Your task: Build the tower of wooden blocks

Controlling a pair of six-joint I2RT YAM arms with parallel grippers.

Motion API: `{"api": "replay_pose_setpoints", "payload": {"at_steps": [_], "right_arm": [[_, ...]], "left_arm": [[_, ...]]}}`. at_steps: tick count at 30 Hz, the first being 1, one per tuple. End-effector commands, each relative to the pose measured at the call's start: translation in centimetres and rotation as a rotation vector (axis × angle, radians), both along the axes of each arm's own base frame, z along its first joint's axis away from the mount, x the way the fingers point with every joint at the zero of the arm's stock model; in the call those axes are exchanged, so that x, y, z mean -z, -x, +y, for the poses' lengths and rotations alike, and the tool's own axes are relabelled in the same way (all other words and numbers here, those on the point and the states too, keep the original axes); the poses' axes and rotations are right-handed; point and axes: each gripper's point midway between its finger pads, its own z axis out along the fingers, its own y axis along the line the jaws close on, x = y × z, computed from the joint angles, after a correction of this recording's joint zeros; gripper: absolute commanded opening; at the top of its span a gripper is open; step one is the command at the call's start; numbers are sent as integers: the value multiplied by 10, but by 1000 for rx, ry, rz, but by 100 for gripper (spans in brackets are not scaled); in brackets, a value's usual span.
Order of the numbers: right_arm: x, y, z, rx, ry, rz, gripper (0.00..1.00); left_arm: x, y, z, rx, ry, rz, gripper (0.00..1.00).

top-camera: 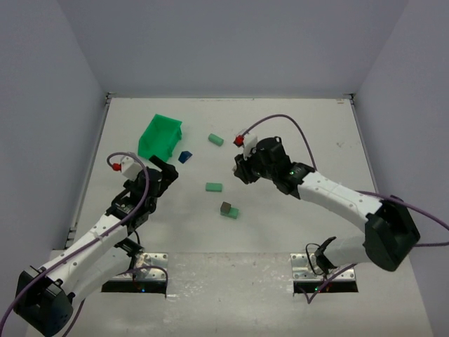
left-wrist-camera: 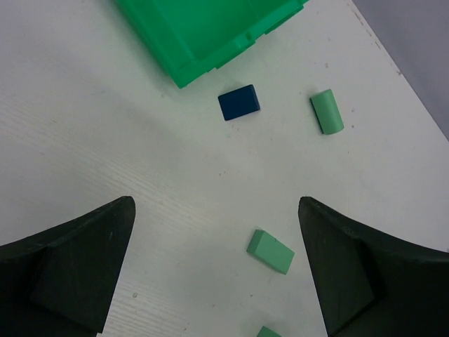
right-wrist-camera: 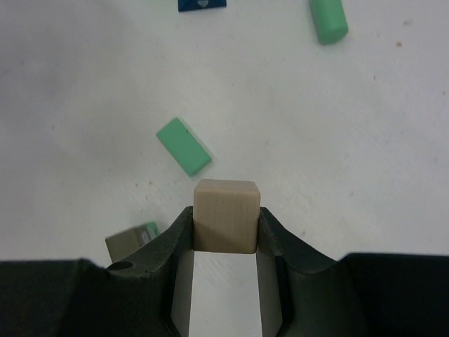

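A low stack stands near the table's middle: a brownish cube (top-camera: 225,206) on a pale green block (top-camera: 231,213); it also shows in the right wrist view (right-wrist-camera: 130,243). My right gripper (right-wrist-camera: 226,223) is shut on a tan wooden cube (right-wrist-camera: 226,210), held above the table behind that stack (top-camera: 239,173). A flat pale green block (top-camera: 213,187) (right-wrist-camera: 184,146) (left-wrist-camera: 271,251), a rounded green block (top-camera: 215,140) (left-wrist-camera: 326,111) and a dark blue block (top-camera: 184,157) (left-wrist-camera: 238,102) lie loose. My left gripper (left-wrist-camera: 217,270) is open and empty above the table (top-camera: 170,169).
A bright green plastic bin (top-camera: 160,137) stands at the back left, just beyond the blue block; its edge shows in the left wrist view (left-wrist-camera: 203,42). Walls close the table on three sides.
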Motion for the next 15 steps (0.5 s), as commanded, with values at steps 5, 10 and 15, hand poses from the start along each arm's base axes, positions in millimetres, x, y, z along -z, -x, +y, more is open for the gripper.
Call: {"api": "replay_pose_setpoints", "payload": {"at_steps": [5, 10, 15], "right_arm": [[16, 66, -42, 96, -71, 48, 20], [34, 92, -44, 82, -32, 67, 20], [49, 104, -35, 41, -3, 74, 20]], "left_arm": [[-8, -9, -15, 65, 20, -29, 100], [-5, -9, -17, 79, 21, -25, 100], [-6, -9, -21, 106, 19, -20, 100]]}}
